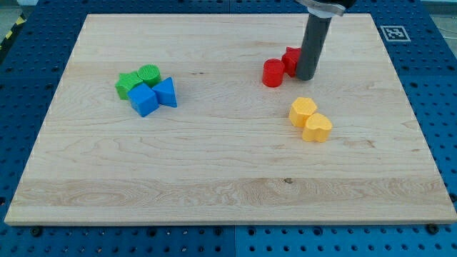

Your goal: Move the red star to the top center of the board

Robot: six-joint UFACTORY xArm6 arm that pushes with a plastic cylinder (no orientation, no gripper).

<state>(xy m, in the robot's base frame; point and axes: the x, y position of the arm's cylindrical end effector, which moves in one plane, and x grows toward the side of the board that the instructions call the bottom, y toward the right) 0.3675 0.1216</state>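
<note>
The red star [290, 59] lies in the upper right-centre of the wooden board [228, 178], partly hidden behind my rod. My tip [305, 77] rests on the board right against the star's right side. A red cylinder [273, 73] touches the star on its lower left.
A yellow hexagon block [303, 111] and a second yellow block [318, 128] sit together below my tip. At the left, a green star-like block [128, 84], a green cylinder [149, 73], a blue cube [144, 100] and a blue triangle block [166, 93] form one cluster.
</note>
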